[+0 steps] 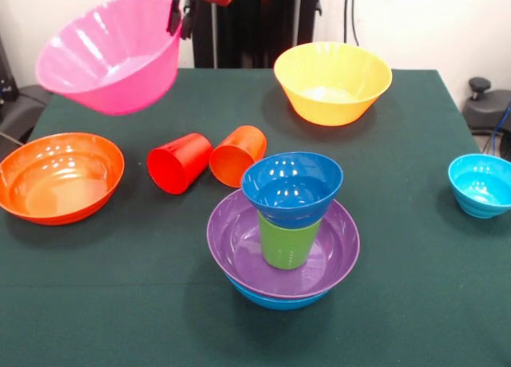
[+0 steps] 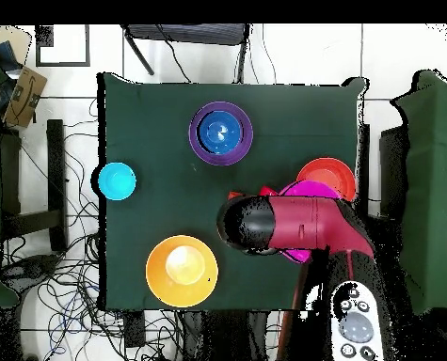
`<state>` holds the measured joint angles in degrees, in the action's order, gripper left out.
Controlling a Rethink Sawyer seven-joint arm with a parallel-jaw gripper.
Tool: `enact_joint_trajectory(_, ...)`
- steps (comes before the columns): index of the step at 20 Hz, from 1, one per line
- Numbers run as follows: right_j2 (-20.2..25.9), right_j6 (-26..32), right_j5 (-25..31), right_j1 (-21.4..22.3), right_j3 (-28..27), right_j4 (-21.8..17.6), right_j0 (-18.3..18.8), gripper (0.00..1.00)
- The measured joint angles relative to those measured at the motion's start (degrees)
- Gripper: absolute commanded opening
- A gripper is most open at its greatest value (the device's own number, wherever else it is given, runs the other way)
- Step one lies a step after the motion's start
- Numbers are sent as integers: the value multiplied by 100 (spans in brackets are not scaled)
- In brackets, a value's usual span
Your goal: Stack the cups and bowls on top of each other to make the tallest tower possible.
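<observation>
My gripper is at the upper left, shut on the rim of the large pink bowl, which hangs tilted above the table. The tower stands front of centre: a blue bowl at the bottom, a purple bowl in it, an upright green cup, and a small dark blue bowl on top. The red cup and orange cup lie on their sides behind it. From above, the tower shows clearly and the arm covers most of the pink bowl.
A large orange bowl sits at the left edge, a yellow bowl at the back, and a small cyan bowl at the right edge. All rest on the green tablecloth.
</observation>
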<state>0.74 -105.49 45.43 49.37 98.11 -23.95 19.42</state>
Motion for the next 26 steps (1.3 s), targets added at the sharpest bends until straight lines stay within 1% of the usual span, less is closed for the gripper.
enact_joint_trajectory(5,268,0,2,-100,-305,335,0,0)
enact_joint_trajectory(7,365,0,4,-210,-507,473,-30,0)
enact_joint_trajectory(9,383,0,4,-272,-611,513,-60,0)
enact_joint_trajectory(11,383,0,4,-396,-806,535,-146,0)
enact_joint_trajectory(13,367,0,33,-583,-1109,533,-312,0)
enact_joint_trajectory(15,356,0,56,-654,-1224,533,-380,0)
enact_joint_trajectory(16,327,-1,106,-797,-1458,533,-526,0)
enact_joint_trajectory(19,295,-1,151,-947,-1690,533,-673,0)
enact_joint_trajectory(21,242,-1,264,-1170,-2026,532,-881,0)
enact_joint_trajectory(25,195,-1,500,-1345,-2332,533,-1041,0)
enact_joint_trajectory(26,167,-1,687,-1413,-2476,535,-1103,0)
